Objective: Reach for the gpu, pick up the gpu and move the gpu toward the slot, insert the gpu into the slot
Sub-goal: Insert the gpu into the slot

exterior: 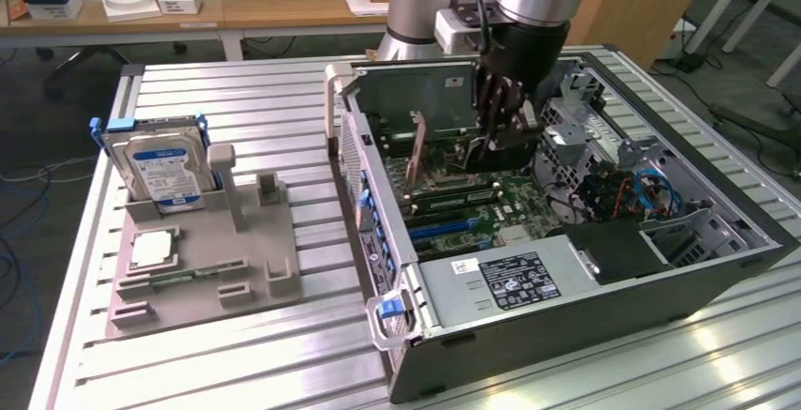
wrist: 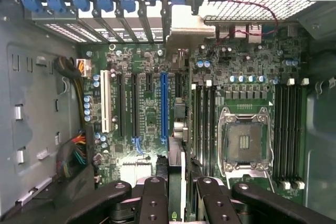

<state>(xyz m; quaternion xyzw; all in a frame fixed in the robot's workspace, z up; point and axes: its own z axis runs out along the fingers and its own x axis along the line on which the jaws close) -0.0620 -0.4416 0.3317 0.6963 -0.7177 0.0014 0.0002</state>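
My gripper (wrist: 177, 195) grasps the gpu (wrist: 176, 156) edge-on above the motherboard (wrist: 149, 119); it looks light, stiff and fragile, best held by its bare board edge.

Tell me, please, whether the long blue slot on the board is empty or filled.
Empty: the blue slot lies bare along its visible length, with nothing standing in it; the card is held in the gripper.

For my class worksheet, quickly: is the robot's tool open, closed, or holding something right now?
Tool: closed on the gpu, which it holds edge-on over the motherboard.
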